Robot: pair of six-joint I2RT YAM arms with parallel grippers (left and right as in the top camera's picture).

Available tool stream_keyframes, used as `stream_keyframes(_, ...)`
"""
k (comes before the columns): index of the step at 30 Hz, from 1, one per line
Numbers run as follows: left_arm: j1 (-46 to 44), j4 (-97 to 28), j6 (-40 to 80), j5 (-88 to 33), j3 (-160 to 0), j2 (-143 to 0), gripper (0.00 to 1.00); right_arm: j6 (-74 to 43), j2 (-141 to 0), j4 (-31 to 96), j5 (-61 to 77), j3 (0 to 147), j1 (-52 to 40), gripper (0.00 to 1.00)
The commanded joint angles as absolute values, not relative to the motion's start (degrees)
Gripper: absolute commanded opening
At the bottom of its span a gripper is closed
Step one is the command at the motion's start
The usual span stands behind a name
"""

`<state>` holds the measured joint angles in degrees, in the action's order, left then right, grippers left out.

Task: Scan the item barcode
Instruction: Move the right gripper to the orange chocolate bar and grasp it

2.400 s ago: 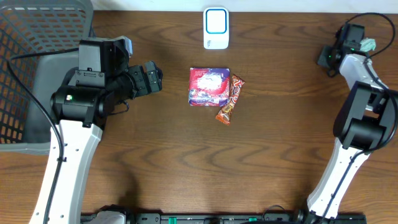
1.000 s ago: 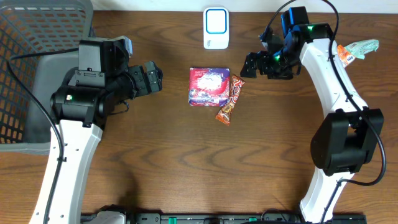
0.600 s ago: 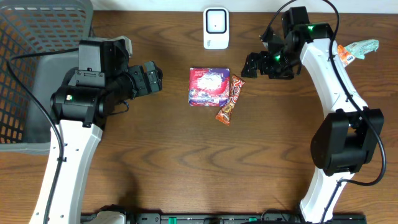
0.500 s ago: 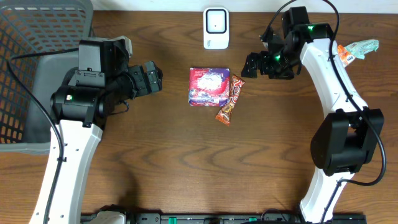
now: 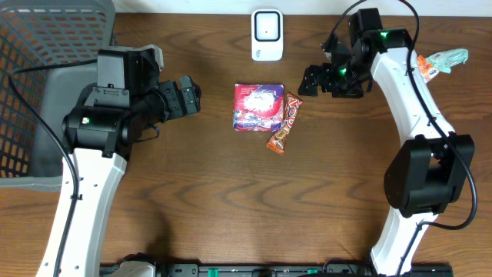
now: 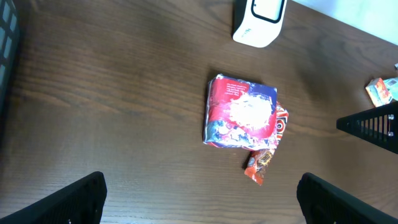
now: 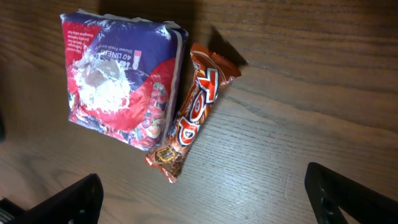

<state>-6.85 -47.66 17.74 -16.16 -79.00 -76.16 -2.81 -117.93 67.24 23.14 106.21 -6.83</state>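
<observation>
A grey mesh basket point(image 5: 31, 85) fills the upper left of the overhead view, standing on the dark wooden table point(image 5: 231, 200). Just right of it, the left gripper point(image 5: 190, 96) hangs left of centre. Its claw is spread wide and holds nothing, and it points toward the middle of the frame.

In the middle lies a squarish packet point(image 5: 258, 107), flat on the wood. It is glossy, red at the top left, and dark blue at the top right and along the lower edge. There is a white splash at its centre and small white print near its top. Above it, at the top centre edge, stands the white scanner point(image 5: 267, 35) with a pale, dark-framed window on its face.

Against the packet's right side rests a slim candy bar point(image 5: 284, 123) in an orange-brown wrapper. It carries large red and white lettering and has crimped ends. It lies slanted, its upper end higher and to the right.

Up and right of the bar's upper end hovers the right gripper point(image 5: 310, 80), claw spread wide and empty. At the far right edge sits a small orange and pale green wrapped thing point(image 5: 440, 60).
</observation>
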Motion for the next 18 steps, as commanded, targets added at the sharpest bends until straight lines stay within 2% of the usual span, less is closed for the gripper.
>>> stream_keyframes(1,-6.7,-47.7,17.2,-15.8,-79.0,-75.7,0.98,-5.5,-117.8,65.5,24.6,106.0,-7.3,0.99)
stream_keyframes(15,-6.7,-47.7,17.2,-15.8,-79.0,-75.7,0.98,-19.9,-117.9,63.0,24.4,106.0,-8.6,0.98)
stream_keyframes(18,-6.7,-47.7,17.2,-15.8,-79.0,-75.7,0.98,-19.7,-118.4,62.2,17.3,105.9,-10.5,0.98)
